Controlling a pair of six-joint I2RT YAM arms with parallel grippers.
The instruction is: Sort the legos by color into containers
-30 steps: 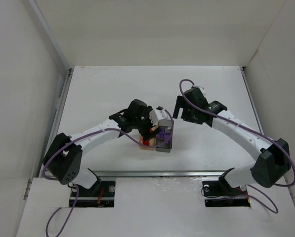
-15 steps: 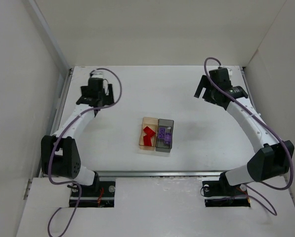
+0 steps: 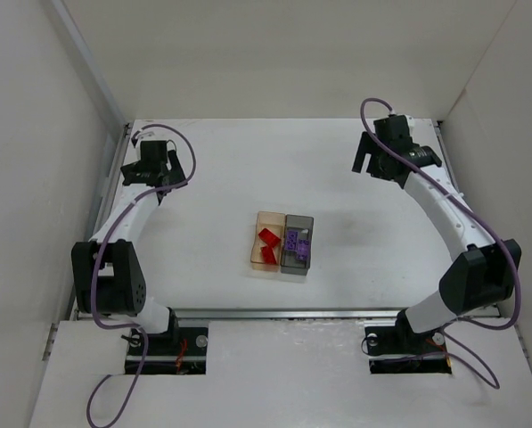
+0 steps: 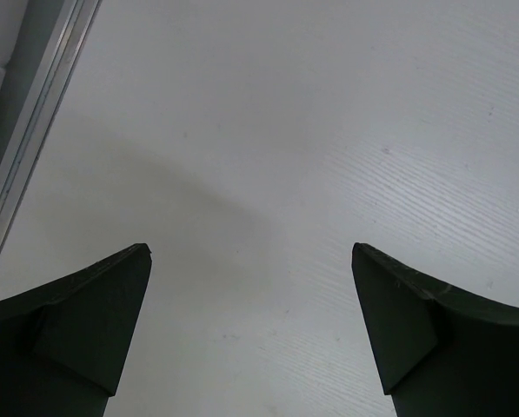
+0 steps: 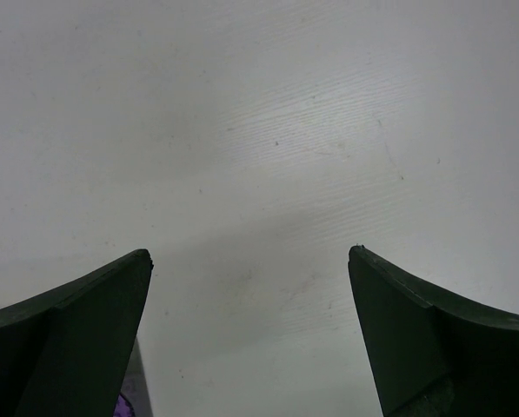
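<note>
Overhead view: the two containers sit joined side by side at the centre of the frame, on the white table (image 3: 221, 169).

- The amber container (image 3: 257, 241) is on the left and the grey container (image 3: 298, 266) touches its right wall.
- Two red legos (image 3: 266, 237) lie inside the amber container, one toward its upper end and one toward its lower end. Whether they touch cannot be told.
- The purple legos (image 3: 294, 239) lie inside the grey container. At this size they read as one cluster, and a count is not certain.
- No brick is seen on the table surface outside the containers.

Left gripper (image 4: 250, 249): the arm reaches to the upper left of the overhead frame, well apart from the containers. The wrist view shows both dark fingers (image 4: 85, 321) spread wide, with only bare table between them. Nothing is gripped. A metal rail (image 4: 33, 130) runs along the upper left edge of that view.

Right gripper (image 5: 249, 250): the arm reaches to the upper right of the overhead frame, also well apart from the containers. The jaws stand fully apart over bare table, and nothing is held. A sliver of purple shows at the bottom edge of its wrist view, just beside the left finger. It is too small to identify.

Purple cables (image 3: 479, 245) run along both arms.
</note>
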